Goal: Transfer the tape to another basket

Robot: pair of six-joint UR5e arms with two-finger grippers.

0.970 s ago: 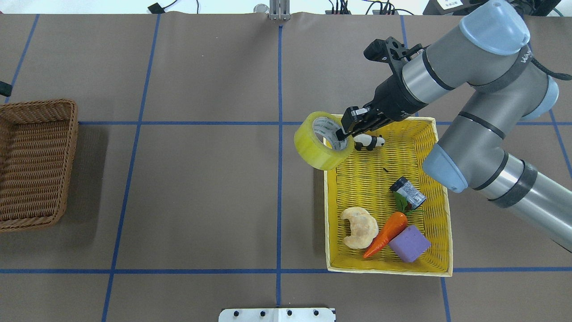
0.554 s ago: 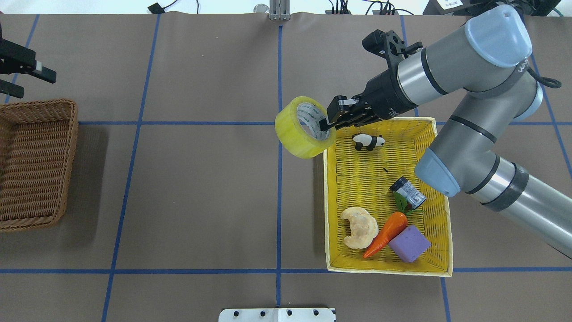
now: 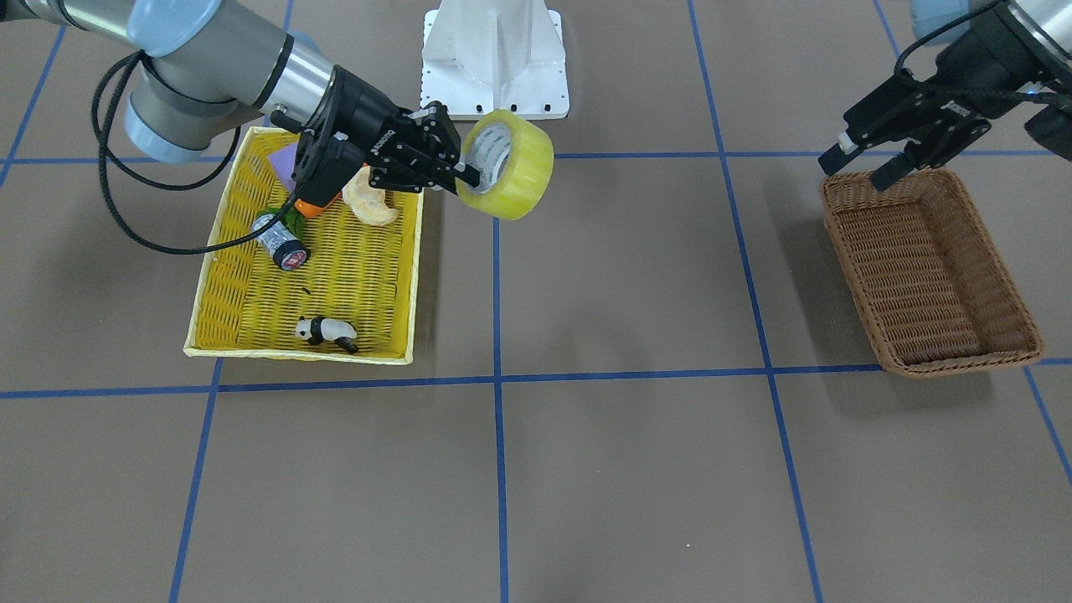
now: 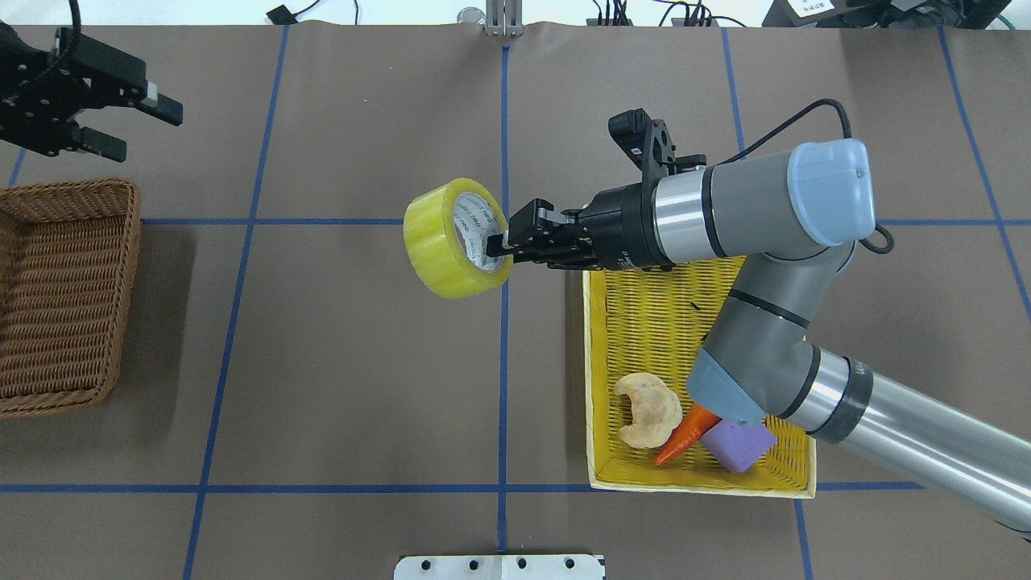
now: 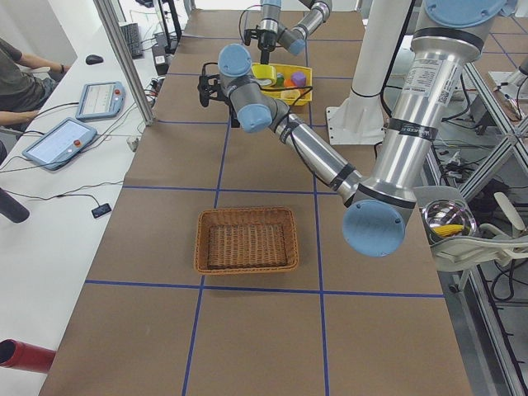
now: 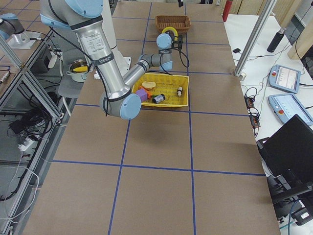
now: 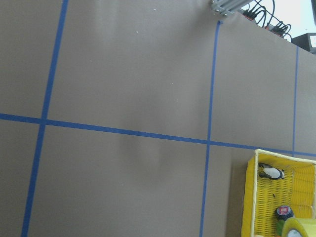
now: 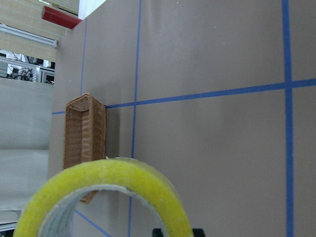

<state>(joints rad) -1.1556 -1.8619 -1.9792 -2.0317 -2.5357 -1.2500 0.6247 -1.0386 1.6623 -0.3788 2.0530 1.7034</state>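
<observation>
Holds tape (image 4: 431, 251) by its wall in right claw (image 4: 493, 244) over desk (image 4: 338, 362) centre; notes basket (image 4: 74, 187) well apart leftward, near wide-spread left claw (image 4: 142, 129).

Brown table (image 4: 362, 387) – wicker basket (image 4: 68, 298) at one end, yellow tray (image 4: 644, 338) opposite.

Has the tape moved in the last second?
Yes. In the overhead view the tape, held by the right gripper, has left the yellow tray's corner and moved left across the centre blue line, toward the basket.
</observation>
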